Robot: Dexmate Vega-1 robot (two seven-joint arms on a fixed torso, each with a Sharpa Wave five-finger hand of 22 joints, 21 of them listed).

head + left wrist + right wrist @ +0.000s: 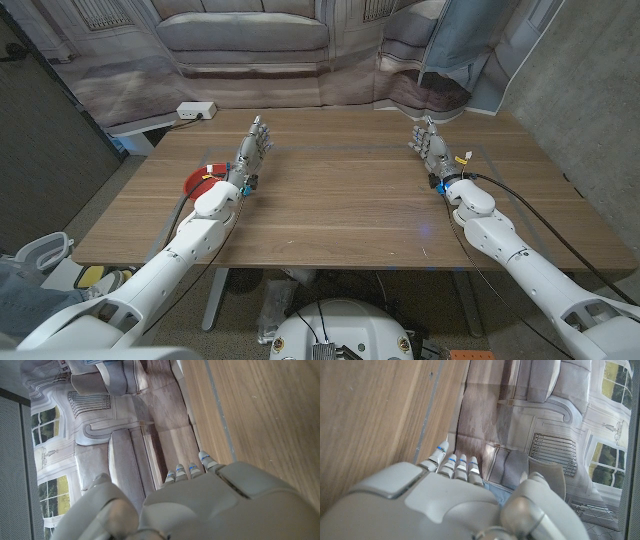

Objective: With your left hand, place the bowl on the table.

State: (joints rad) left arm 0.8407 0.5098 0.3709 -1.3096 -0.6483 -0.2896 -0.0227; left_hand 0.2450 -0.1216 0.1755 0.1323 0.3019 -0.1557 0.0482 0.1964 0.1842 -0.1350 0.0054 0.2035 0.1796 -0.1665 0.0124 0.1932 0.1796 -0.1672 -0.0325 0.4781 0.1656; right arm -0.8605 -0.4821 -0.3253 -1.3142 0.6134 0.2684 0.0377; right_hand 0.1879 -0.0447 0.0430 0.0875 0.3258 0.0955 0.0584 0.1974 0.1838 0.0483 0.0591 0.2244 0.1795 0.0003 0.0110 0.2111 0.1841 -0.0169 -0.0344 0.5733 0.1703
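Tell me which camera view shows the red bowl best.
The head view: the red bowl sits on the wooden table beside the left hand, partly hidden by the arm. The wrist views show tabletop and backdrop instead.

A wooden desk (340, 200) carries a red bowl (200, 181) near its left edge. The left hand (251, 152) sits just beside the bowl; the right hand (432, 146) is well apart from the bowl.
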